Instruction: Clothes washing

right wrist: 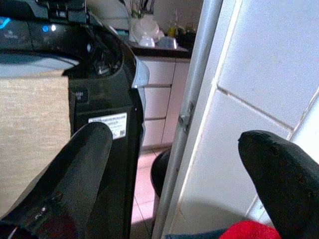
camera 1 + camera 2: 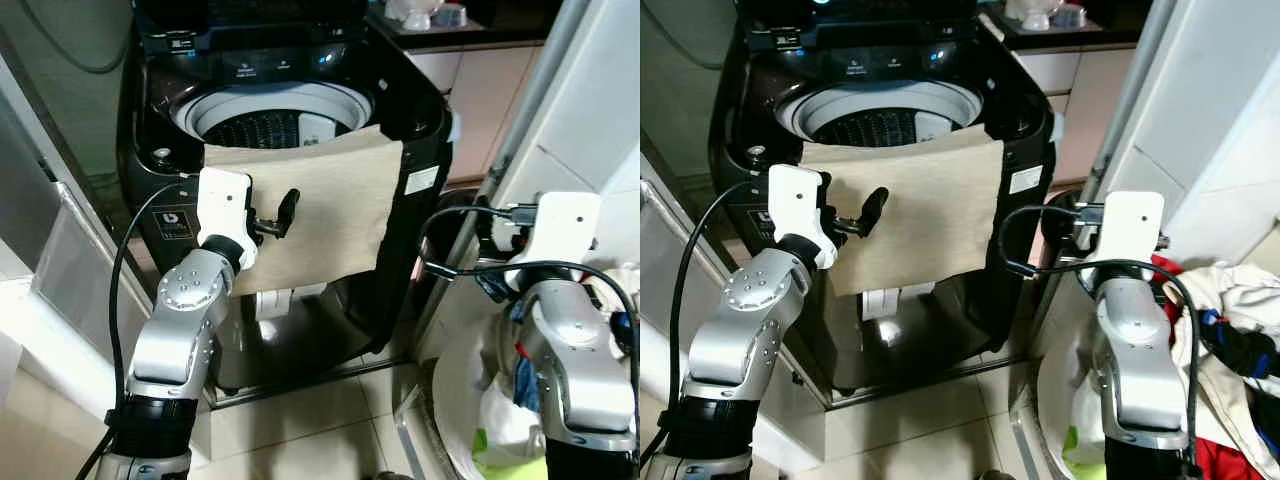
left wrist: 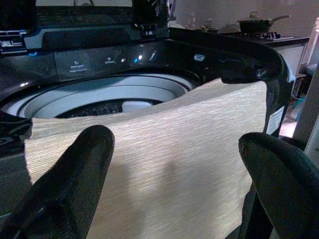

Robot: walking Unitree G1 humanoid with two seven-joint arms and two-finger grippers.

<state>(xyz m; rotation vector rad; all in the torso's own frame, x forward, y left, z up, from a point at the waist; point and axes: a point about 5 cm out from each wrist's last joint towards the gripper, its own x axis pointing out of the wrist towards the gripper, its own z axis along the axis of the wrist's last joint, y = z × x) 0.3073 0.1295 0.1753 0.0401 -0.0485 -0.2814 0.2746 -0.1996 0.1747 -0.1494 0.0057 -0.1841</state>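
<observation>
A black top-loading washing machine [image 2: 425, 135] stands before me with its lid up and its drum [image 2: 270, 125] showing. A beige cloth [image 2: 335, 215] lies draped over the front rim and hangs down the machine's front. My left gripper [image 2: 275, 217] is raised right in front of the cloth's left part. In the left wrist view its fingers [image 3: 75, 174] stand wide apart with the cloth behind them, so it is open and holds nothing. My right gripper [image 1: 174, 184] is raised to the machine's right, open and empty, between the machine's side and a white panel.
A white basket [image 2: 455, 390] with mixed clothes sits on the floor at the lower right, and more clothes [image 2: 1230, 300] are piled beside it. A white panel [image 2: 585, 100] stands close on the right. Cabinets [image 2: 490, 75] are behind, and a pale rail [image 2: 60, 260] runs along the left.
</observation>
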